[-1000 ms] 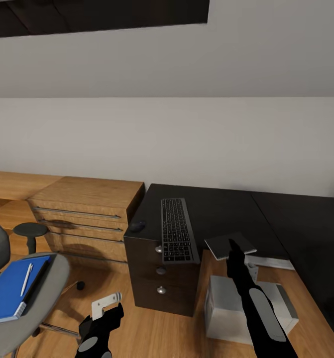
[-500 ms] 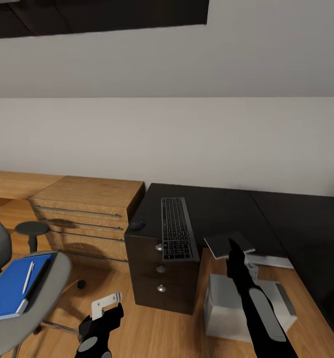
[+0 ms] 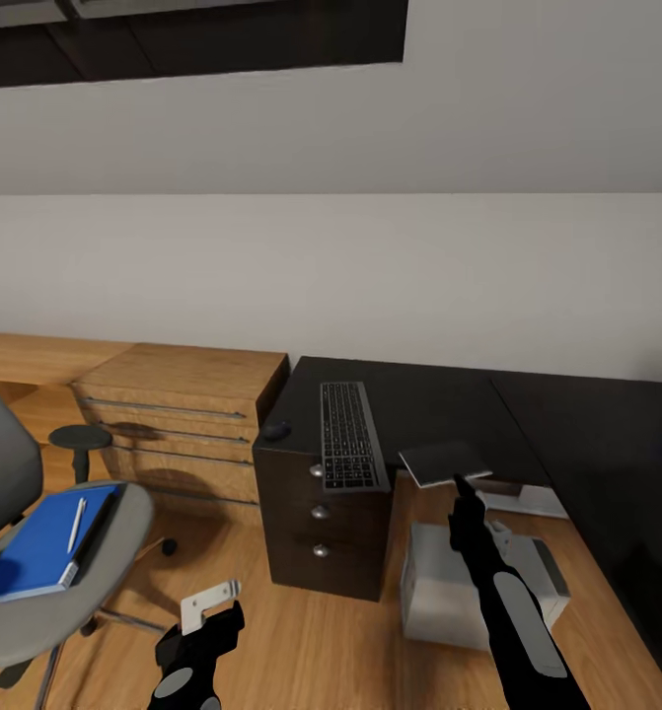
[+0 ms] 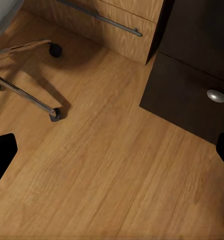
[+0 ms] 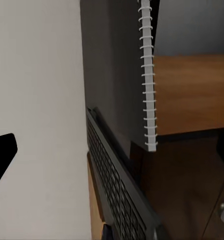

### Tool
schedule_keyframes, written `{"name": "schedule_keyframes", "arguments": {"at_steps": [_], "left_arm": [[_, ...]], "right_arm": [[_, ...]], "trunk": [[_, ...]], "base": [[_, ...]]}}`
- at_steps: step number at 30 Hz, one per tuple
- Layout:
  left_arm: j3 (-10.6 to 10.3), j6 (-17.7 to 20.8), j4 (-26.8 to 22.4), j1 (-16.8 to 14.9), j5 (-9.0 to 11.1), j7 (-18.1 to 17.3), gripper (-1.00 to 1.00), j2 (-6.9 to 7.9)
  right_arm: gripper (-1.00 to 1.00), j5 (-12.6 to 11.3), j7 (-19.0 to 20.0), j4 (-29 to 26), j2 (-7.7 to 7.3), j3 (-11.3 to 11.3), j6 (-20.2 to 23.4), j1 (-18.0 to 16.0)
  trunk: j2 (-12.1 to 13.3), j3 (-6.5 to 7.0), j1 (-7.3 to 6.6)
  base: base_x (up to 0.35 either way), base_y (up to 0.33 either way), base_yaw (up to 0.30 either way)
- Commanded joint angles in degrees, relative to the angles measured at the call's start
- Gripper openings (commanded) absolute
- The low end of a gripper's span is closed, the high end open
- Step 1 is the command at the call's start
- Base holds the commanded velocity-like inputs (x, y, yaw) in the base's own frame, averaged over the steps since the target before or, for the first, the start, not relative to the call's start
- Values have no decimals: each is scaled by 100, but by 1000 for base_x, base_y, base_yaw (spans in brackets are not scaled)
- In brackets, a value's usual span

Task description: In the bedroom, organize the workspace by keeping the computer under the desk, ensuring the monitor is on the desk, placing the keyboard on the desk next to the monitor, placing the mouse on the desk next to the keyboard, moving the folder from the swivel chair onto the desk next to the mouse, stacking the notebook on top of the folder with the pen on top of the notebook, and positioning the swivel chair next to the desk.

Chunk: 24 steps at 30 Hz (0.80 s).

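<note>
The right pincer (image 3: 462, 486) is open and empty near a thin spiral-bound notebook (image 3: 444, 461) beside the slim keyboard (image 3: 348, 436) on the matte black counter (image 3: 419, 399); the left pincer (image 3: 222, 602) gapes wide.

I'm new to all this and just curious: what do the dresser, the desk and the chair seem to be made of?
The dresser looks like oak-toned wood with visible grain, and its bar handles look like brushed metal. The desk has a matte black top, perhaps laminate, with silvery round knobs on its drawers. The swivel chair looks upholstered in grey fabric, with shiny chrome-like legs. It is a render, so these are only looks.
</note>
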Motion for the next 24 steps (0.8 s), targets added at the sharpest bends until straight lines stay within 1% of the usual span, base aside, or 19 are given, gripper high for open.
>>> {"name": "schedule_keyframes", "arguments": {"at_steps": [1,4,5,10,17,21,22,24], "left_arm": [[-3,16,-9,-3,39,40,100,1],[23,17,-9,-3,38,40,100,1],[77,16,-9,-3,37,40,100,1],[129,19,-11,-3,33,40,100,1],[161,19,-16,-3,25,43,100,6],[161,15,14,-3,30,44,100,67],[161,6,103,-3,32,39,100,125],[161,-5,259,-3,34,36,100,187]], "right_arm": [[100,-48,-20,-6,5,-9,15,-3],[100,-41,-26,23,0,4,17,-3],[100,-33,-29,125,-3,17,16,-3],[100,-26,-30,271,-5,21,9,-3],[100,-15,-31,516,-5,51,2,-8],[100,13,-25,703,-4,193,-21,-9],[100,34,-22,808,-9,273,-35,-10],[100,102,-20,990,-13,364,-59,-9]], "trunk": [[-3,-5,-1],[-3,-5,-1],[-3,-5,-1],[-3,-5,-1],[-3,-5,-1],[-3,-5,-1],[37,13,-23],[117,49,-67]], "base": [[-86,-5,0],[-163,-34,0],[-287,-85,0],[-238,-57,0],[-75,-16,0],[-18,-4,0],[-7,-2,0],[-5,-1,0]]}}
